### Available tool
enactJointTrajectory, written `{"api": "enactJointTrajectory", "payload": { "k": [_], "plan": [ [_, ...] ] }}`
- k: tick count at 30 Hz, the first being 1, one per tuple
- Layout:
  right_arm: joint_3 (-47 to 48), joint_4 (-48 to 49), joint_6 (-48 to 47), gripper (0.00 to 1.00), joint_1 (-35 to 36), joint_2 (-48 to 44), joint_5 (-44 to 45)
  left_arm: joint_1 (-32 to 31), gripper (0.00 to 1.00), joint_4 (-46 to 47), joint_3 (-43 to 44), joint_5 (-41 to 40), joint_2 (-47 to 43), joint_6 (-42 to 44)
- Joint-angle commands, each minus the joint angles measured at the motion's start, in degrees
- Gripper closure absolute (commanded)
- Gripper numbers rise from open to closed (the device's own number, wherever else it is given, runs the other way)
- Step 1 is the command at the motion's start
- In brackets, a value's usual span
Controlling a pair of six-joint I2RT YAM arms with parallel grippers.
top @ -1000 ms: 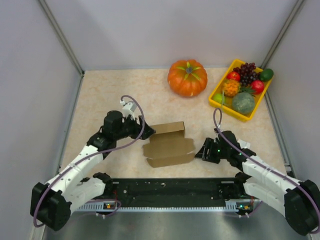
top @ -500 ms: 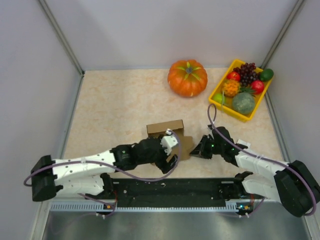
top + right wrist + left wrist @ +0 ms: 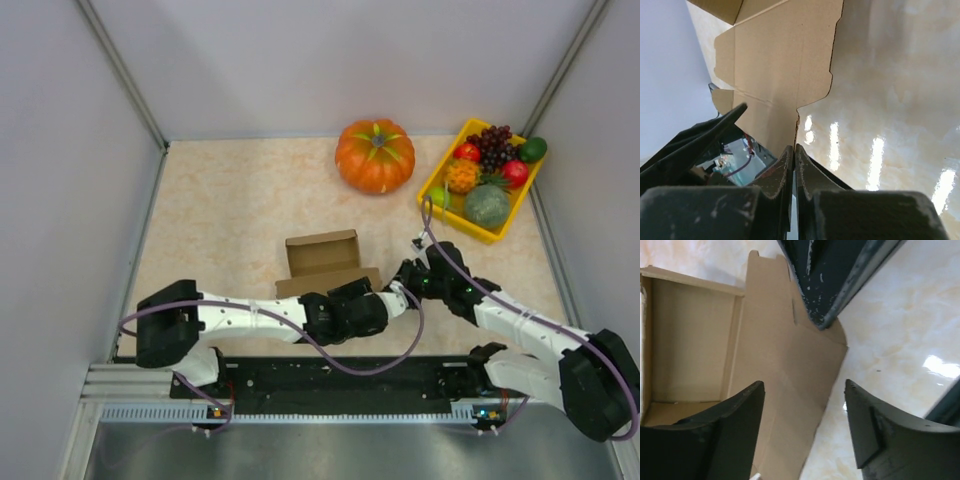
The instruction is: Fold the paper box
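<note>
I see the paper box (image 3: 322, 255) lying open, well on the near side of the pumpkin (image 3: 375, 155) and slightly to its left, its flap (image 3: 785, 365) raised off the table. My right gripper (image 3: 794, 147) is pinched tight on that flap's edge. My left gripper (image 3: 804, 390) hangs over the flap, jaws wide, holding nothing

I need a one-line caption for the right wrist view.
Right tool pinches a flap of the plain brown cardboard box.
</note>
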Motion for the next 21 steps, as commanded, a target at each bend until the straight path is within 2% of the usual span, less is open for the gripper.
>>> {"api": "enactJointTrajectory", "payload": {
  "k": [1, 2, 3, 4, 5, 6, 7, 8, 10, 11, 15, 17, 21],
  "plan": [
    [1.65, 0.60, 1.58, 1.00, -0.66, -1.93, -2.61, -0.45, 0.38, -1.24, 2.52, -12.48, 3.29, 1.55],
    [1.48, 0.95, 1.85, 0.97, -0.84, -2.11, -2.97, -0.53, 0.42, -1.15, 2.61, -15.72, 3.72, 1.37],
    [1.39, 1.39, 1.94, 0.90, -1.01, -2.37, -3.84, -0.53, 0.52, -1.06, 2.87, -16.89, 3.81, 1.37],
    [1.30, 2.00, 1.41, 0.81, -1.88, -2.63, -4.37, -0.45, 0.55, -1.15, 3.31, -18.38, 3.99, 1.11],
    [1.65, 2.01, 0.63, 0.61, -2.50, -3.59, -4.90, -0.36, 0.60, -1.67, 3.84, -19.70, 4.17, 0.93],
    [2.17, 1.49, -0.51, 0.54, -3.38, -4.12, -5.77, -0.18, 0.67, -2.72, 4.54, -20.41, 4.34, 0.58],
    [3.05, -3.91, -4.27, 0.43, -6.00, -5.09, -5.52, -0.18, 0.71, -3.77, 6.11, -20.59, 4.43, -0.21],
    [5.50, -7.01, -6.57, 0.26, -7.07, -7.19, -4.39, -0.01, 0.73, -6.31, 7.00, -21.02, 4.52, -0.91],
    [8.84, -15.00, -14.18, 0.16, -9.18, -9.83, 2.98, 0.61, 0.80, -8.70, 9.54, -19.54, 4.34, -2.58],
    [12.51, -22.09, -16.50, 0.07, -9.54, -10.97, 10.40, 0.87, 0.81, -10.19, 10.43, -19.10, 3.99, -2.94],
    [19.57, -31.29, -21.88, 0.06, -9.72, -14.50, 21.36, 4.64, 0.86, -21.86, 16.75, -13.31, 2.59, -10.05],
    [21.77, -32.79, -23.02, 0.05, -9.72, -15.29, 24.87, 7.10, 0.94, -25.73, 21.14, -7.08, 1.71, -14.52],
    [23.18, -34.02, -23.03, 0.04, -9.72, -15.12, 27.35, 16.31, 1.00, -33.31, 28.18, 4.00, -0.05, -22.08]
  ]
}}
